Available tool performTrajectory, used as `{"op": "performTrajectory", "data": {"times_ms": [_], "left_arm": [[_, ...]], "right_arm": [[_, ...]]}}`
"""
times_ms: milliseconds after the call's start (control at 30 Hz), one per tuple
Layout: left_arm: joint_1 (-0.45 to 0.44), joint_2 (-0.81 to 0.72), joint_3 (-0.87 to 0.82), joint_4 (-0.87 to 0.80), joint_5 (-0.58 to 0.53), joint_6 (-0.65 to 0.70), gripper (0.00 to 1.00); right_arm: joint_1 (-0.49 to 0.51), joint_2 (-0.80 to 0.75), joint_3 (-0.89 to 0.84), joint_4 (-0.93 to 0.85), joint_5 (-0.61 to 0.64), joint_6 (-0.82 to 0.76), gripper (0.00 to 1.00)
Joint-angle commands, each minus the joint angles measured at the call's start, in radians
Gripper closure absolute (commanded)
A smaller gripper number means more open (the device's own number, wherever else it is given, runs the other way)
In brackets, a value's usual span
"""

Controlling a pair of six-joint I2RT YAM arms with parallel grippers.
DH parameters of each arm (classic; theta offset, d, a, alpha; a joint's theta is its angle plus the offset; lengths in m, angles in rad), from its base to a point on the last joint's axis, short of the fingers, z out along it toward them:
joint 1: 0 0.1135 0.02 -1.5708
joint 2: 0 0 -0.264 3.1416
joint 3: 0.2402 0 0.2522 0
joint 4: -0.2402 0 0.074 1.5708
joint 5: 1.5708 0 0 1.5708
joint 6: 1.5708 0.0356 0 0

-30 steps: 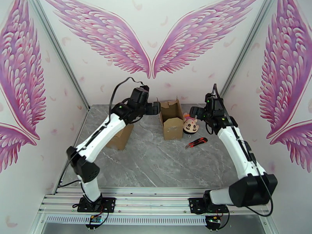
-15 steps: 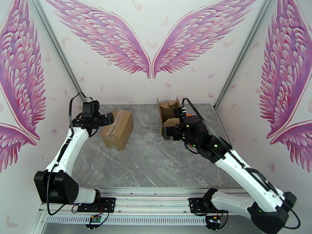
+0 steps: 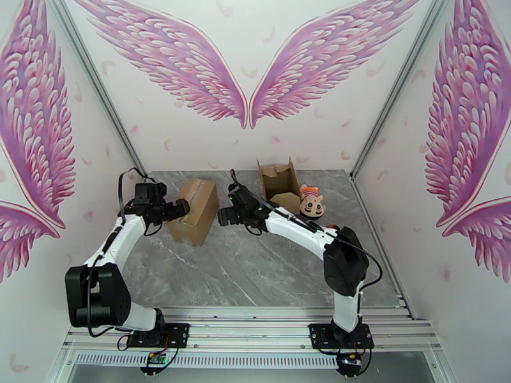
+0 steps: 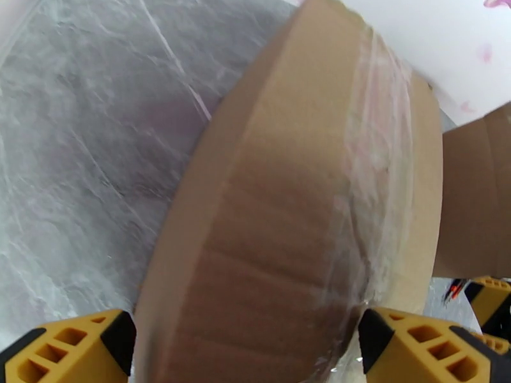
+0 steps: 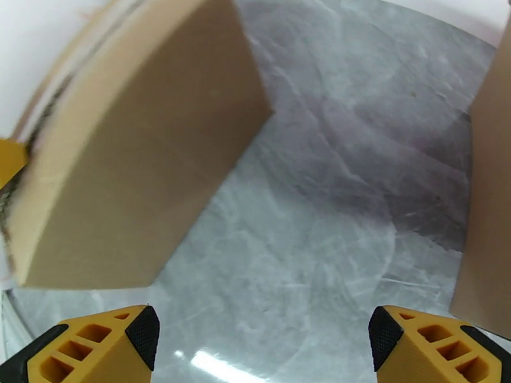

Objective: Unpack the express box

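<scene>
The express box [image 3: 195,210] is a sealed brown carton with clear tape along its seam, lying on the grey marble table [image 3: 255,269] at mid-left. My left gripper [image 3: 181,209] is open at the box's left end. In the left wrist view the taped box [image 4: 306,205] fills the gap between the yellow fingers [image 4: 70,349] of the left gripper [image 4: 243,343]. My right gripper [image 3: 223,216] hovers open just right of the box, holding nothing. The right wrist view has the box [image 5: 140,154] at upper left, beyond that right gripper [image 5: 262,343].
An opened cardboard box [image 3: 280,183] with raised flaps stands at the back centre; its wall [image 5: 492,186] lies close on the right gripper's right. A plush toy [image 3: 312,201] lies beside it. White panels with pink wings enclose the table.
The right arm swung left from the opened box to the sealed box's right side, uncovering the plush toy. The left gripper stays at the sealed box's left end.
</scene>
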Motion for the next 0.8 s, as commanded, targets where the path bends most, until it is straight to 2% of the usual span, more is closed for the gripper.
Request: {"op": "performTrajectory", "data": {"times_ms": [0, 233, 367, 433, 567, 667, 767], "left_arm": [[-0.038, -0.005, -0.040, 0.047, 0.100, -0.052, 0.05], [-0.196, -0.102, -0.138, 0.158, 0.104, -0.215, 0.03], [-0.315, -0.130, -0.209, 0.262, 0.069, -0.338, 0.02], [-0.363, -0.135, -0.208, 0.260, 0.039, -0.357, 0.02], [-0.385, -0.208, -0.171, 0.173, -0.102, -0.316, 0.01], [-0.373, -0.254, -0.084, 0.083, -0.201, -0.207, 0.01], [-0.333, -0.233, 0.035, 0.014, -0.249, -0.085, 0.01]], "right_arm": [[-0.036, 0.036, 0.039, -0.040, 0.169, 0.026, 0.07], [-0.143, 0.025, -0.031, -0.010, 0.225, -0.020, 0.06], [-0.188, 0.028, -0.020, 0.015, 0.183, -0.082, 0.03], [-0.198, 0.027, 0.000, 0.019, 0.133, -0.110, 0.02], [-0.194, -0.016, -0.006, 0.051, -0.003, -0.143, 0.01], [-0.176, -0.065, -0.037, 0.075, -0.077, -0.169, 0.01], [-0.151, -0.116, -0.066, 0.062, -0.085, -0.178, 0.01]]}}
